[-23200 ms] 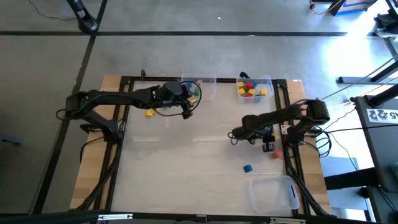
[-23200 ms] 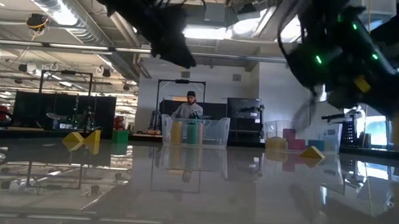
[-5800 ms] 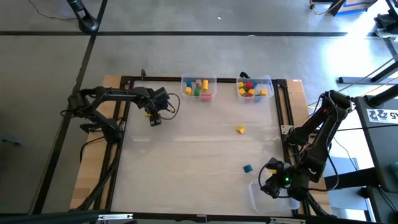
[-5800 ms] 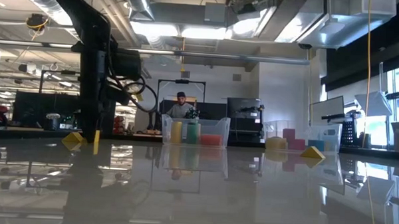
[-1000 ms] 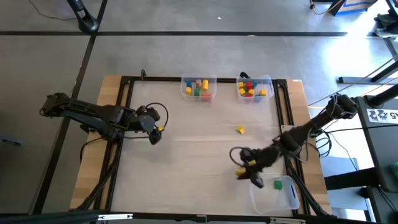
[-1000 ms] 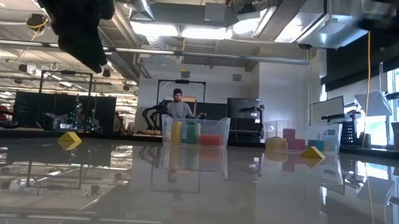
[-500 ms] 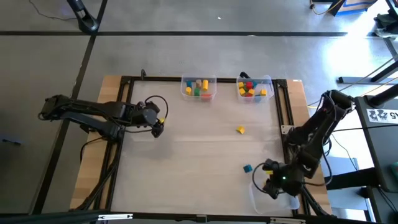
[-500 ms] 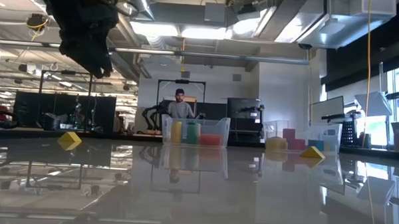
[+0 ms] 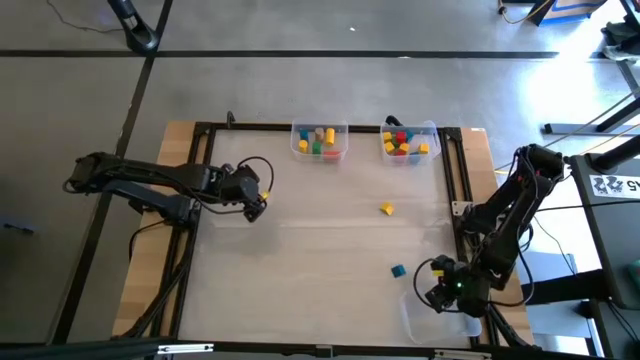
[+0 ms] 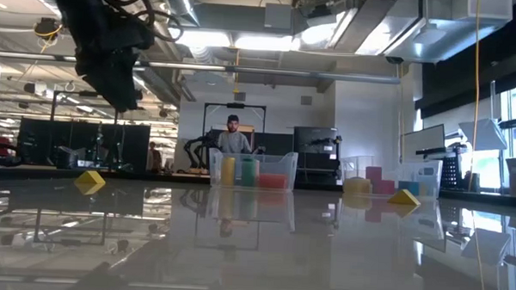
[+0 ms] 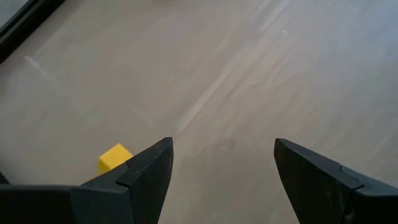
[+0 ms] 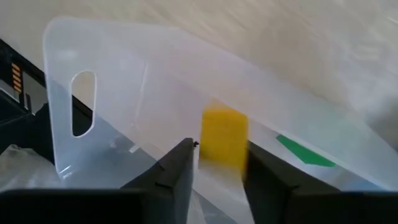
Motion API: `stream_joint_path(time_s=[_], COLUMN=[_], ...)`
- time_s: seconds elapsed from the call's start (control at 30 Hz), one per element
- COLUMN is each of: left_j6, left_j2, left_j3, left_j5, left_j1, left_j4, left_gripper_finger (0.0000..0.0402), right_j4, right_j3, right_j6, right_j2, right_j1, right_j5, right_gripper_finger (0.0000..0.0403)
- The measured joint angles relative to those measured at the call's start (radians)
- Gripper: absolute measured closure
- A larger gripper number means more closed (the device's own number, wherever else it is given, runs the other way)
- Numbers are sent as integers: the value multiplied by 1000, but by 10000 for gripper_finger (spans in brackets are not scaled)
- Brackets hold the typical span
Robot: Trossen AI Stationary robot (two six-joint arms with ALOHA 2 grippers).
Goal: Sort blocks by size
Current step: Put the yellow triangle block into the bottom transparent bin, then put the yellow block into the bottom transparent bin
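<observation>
Right gripper (image 12: 214,165) over clear bin (image 12: 124,87), narrow jaws around yellow block (image 12: 224,137) | left gripper (image 11: 221,168) spread wide, empty

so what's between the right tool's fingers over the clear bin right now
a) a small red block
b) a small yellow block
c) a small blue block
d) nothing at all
b: the right wrist view shows the small yellow block between the right tool's dark fingers, above the clear rectangular plastic bin that already holds a flat green block.
</observation>
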Motion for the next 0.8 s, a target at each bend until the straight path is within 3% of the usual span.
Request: stream_joint_path(time_s=[0.27, 0.47, 0.7, 0.8], left_j6=[-80, -209, -54, 133], left_j2=[0, 24, 160, 228], left_j3=[0, 0, 0, 0], left_j5=[-4, -64, -74, -70], left_j1=[19, 135, 277, 334], left_j4=[-72, -202, -128, -129], left_gripper_finger=[135, 135, 135, 135], right_j4=[11, 2, 5, 8], right_j3=[0, 0, 0, 0], right_j6=[30, 13, -1, -4], right_j2=[0, 0, 0, 0], right_j1=[0, 0, 0, 0], right_j5=[-45, 22, 54, 96], right_gripper_finger=[170, 133, 130, 130])
